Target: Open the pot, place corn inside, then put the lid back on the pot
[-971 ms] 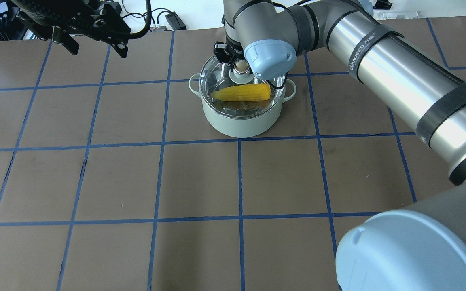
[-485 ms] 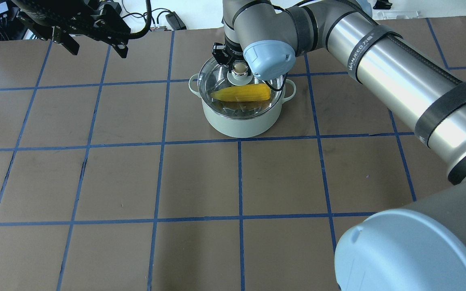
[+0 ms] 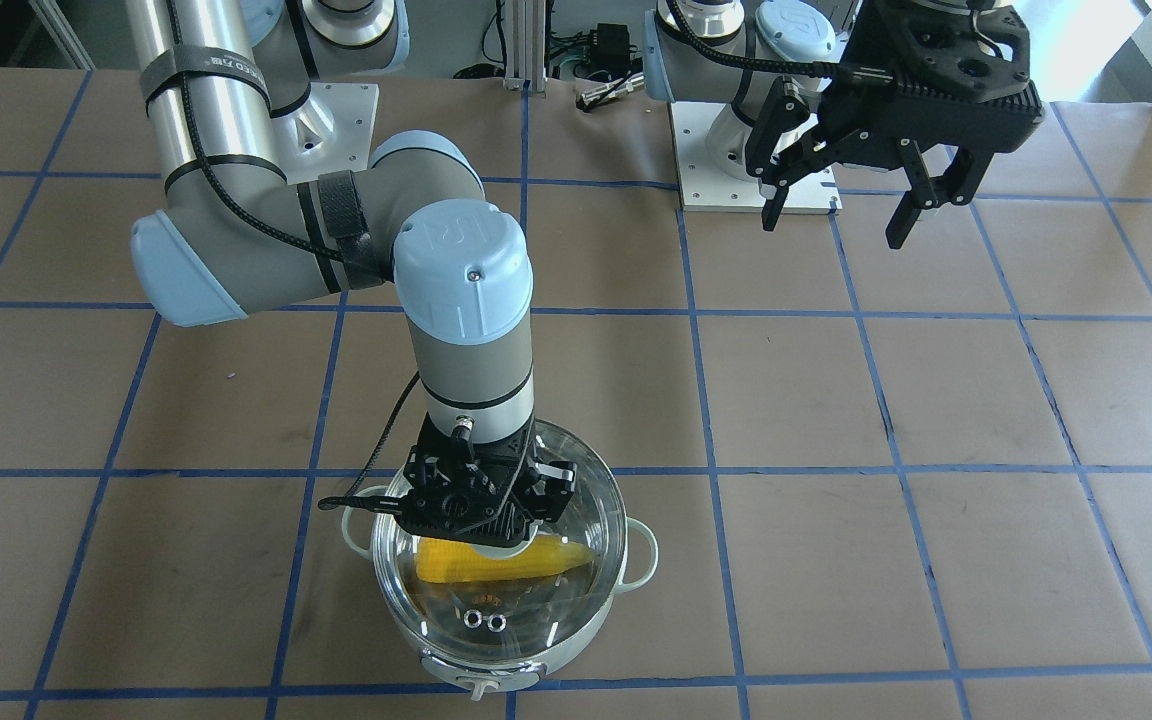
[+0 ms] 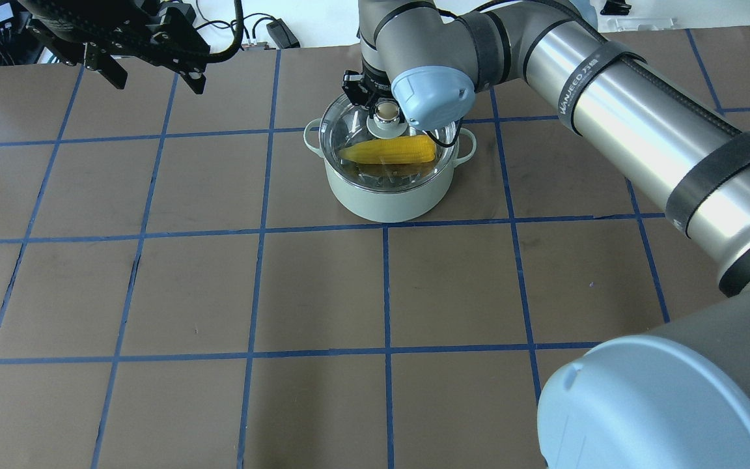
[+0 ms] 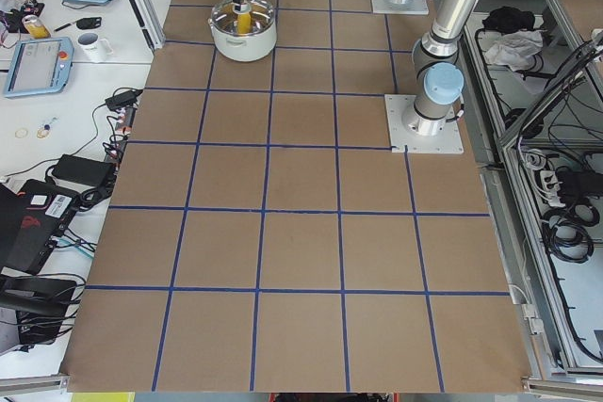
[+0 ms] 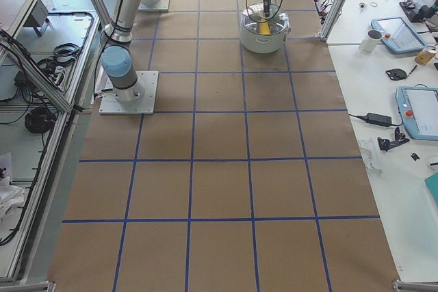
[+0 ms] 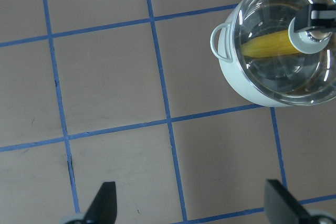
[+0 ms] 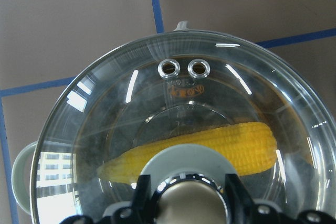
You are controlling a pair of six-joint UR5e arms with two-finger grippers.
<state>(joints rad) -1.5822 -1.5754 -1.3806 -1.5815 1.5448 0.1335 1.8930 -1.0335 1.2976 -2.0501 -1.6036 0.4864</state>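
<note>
The mint-green pot (image 4: 388, 195) stands at the table's far middle. The yellow corn (image 4: 388, 150) lies inside it, seen through the glass. The clear glass lid (image 4: 352, 127) sits on the pot's rim. My right gripper (image 4: 385, 112) is straight above it, shut on the lid's beige knob. The right wrist view shows the knob between my fingers, the corn (image 8: 231, 145) below and the two vent rings (image 8: 184, 68). My left gripper (image 4: 160, 83) is open and empty, high at the far left, apart from the pot (image 7: 247, 87).
Brown table paper with a blue tape grid (image 4: 385, 293) covers the table. My right arm (image 4: 642, 130) stretches across the right side above it. Side tables with tablets and a mug (image 6: 373, 39) stand beyond the table's far edge.
The lid with my right gripper has sunk slightly and settled level on the pot's rim. The left arm has not moved.
</note>
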